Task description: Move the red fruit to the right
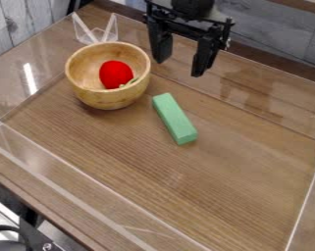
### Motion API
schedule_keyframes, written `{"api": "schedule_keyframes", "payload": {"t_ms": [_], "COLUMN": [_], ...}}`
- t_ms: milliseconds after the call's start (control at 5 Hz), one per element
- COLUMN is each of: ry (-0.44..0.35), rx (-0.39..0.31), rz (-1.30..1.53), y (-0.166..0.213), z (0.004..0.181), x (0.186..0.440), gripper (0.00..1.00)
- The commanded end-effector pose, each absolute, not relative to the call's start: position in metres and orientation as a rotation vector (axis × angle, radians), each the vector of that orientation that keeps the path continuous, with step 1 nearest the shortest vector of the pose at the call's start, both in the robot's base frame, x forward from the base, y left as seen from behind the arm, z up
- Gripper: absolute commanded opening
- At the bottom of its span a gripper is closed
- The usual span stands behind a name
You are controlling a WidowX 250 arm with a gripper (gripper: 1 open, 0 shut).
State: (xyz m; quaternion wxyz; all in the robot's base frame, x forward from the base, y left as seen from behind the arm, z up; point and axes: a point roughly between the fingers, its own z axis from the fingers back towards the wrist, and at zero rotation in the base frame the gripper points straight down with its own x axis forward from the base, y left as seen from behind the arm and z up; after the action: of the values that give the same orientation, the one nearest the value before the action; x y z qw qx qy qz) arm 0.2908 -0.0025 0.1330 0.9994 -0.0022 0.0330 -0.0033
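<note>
Approach step appears in hand: gripper (183,61) hangs over the worktop (186,186) with jaws spread wide and empty, fruit (115,73) in the bowl (87,90) left of them, so next move calls for shifting left and descending.

A wooden bowl (107,78) sits on the wooden table (160,176), up toward ten o'clock from the tabletop's middle. It is round, pale-grained, upright, with a thick rim. Just off its four o'clock side lies a green rectangular block (175,118), flat on the wood, its long axis running from eleven toward five o'clock, close to the bowl but not touching it. Clear plastic walls (68,201) edge the table, catching glare along the near side.
</note>
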Motion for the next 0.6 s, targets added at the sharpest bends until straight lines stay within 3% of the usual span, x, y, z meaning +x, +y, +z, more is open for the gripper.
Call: {"api": "schedule_keyframes", "payload": {"t_ms": [0, 400], "ry": [0.058, 0.005], "rx": [-0.007, -0.007], "rz": [-0.031, -0.06], "y": [0.015, 0.056], "z": [0.134, 0.15], "x": [0.287, 0.265], "gripper": [1.0, 1.0]}}
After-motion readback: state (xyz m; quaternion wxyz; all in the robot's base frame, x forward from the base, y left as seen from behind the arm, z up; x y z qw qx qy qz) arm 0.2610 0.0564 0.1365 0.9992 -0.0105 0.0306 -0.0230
